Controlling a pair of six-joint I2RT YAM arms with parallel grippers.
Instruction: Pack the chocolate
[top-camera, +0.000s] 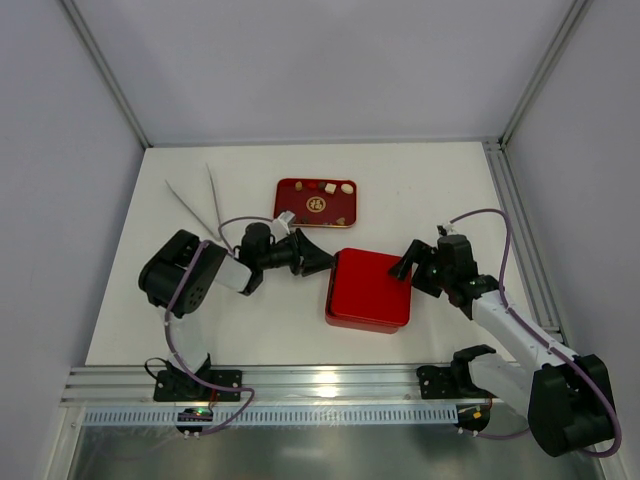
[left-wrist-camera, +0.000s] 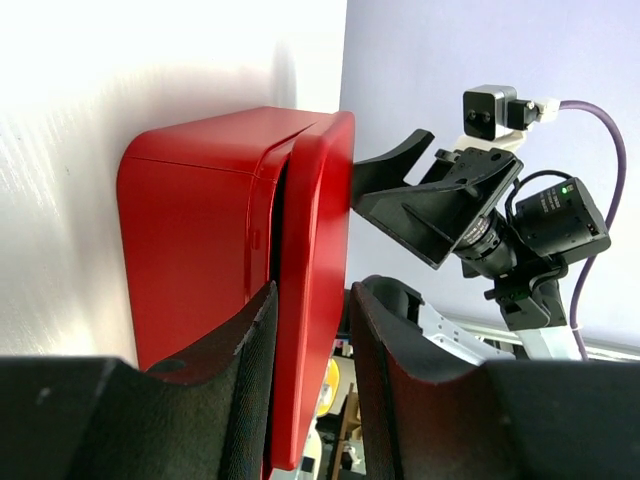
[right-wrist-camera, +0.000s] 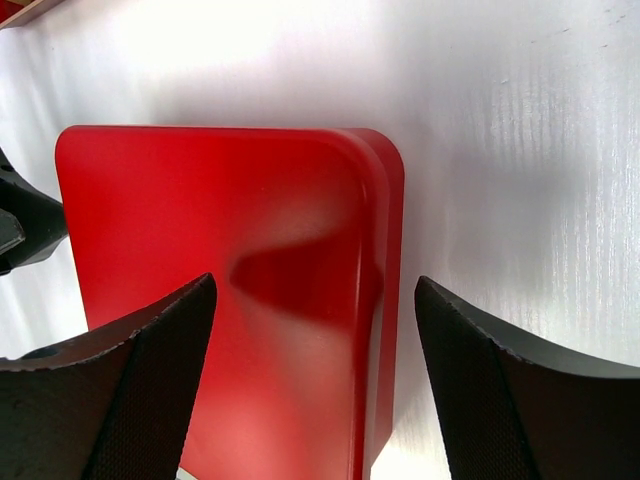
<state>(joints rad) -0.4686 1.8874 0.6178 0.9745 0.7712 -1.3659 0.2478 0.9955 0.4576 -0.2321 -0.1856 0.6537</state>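
Left end effector (left-wrist-camera: 312, 300): clenched on the rim of the lid (left-wrist-camera: 318, 200) at the left side of the red box (left-wrist-camera: 190, 230). Chocolate (top-camera: 327, 187): loose pieces in a red tray (top-camera: 342, 212) behind the box, on the counter (top-camera: 450, 190). Right end effector (right-wrist-camera: 312, 285): released, fingers straddling the box's right edge.

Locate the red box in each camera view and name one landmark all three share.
Top external: the red box lies mid-picture.
Left wrist: it fills the left and middle, one edge between the left tool's fingers.
Right wrist: its flat top fills the centre, beneath the open right tool.
Shared landmark: the left tool, at the box's left edge from above, bottom of its own view, left border of the right wrist view.
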